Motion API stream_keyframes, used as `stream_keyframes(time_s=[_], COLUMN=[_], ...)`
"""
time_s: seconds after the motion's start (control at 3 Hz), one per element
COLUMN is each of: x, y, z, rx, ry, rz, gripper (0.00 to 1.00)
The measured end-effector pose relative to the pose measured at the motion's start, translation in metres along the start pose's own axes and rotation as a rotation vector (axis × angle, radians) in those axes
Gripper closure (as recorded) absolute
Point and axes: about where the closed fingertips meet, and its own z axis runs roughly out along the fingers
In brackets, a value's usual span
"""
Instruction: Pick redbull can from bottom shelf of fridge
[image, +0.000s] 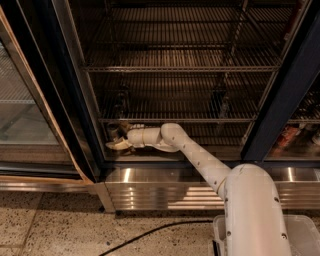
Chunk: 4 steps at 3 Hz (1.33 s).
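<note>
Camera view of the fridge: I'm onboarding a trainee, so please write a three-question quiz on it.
1. True or false: the gripper of the white arm is at the left end of the brownish-steel bottom shelf of the dark-framed glass-door fridge.
2. The small silvery-grey redbull can stands: A) on the top wire rack; B) right by the gripper; C) outside on the ground.
3. What lies across the speckled floor before the fridge?
Key: 1 true; 2 B; 3 a thin black cable.

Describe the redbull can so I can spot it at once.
Start at the fridge with the open door and drop below the wire racks to the bottom shelf. At its left end, just behind the gripper, stands the redbull can: short, slim, silvery-grey, unlike the tall dark rack posts nearby.
</note>
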Motion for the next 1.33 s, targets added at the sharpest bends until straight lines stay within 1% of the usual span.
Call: stream_keyframes(time_s=[0.33,0.67,1.0,1.33], x=[0.0,0.0,-0.0001,-0.0036], y=[0.0,0.0,0.0002,0.0043], z=[0.0,0.0001,0.0002,0.0019], rx=[0.0,0.0,0.0,0.0], ry=[0.0,0.0,0.0,-0.01], rz=[0.0,0.0,0.0,-0.001], gripper=[0.57,0.81,1.0,1.0])
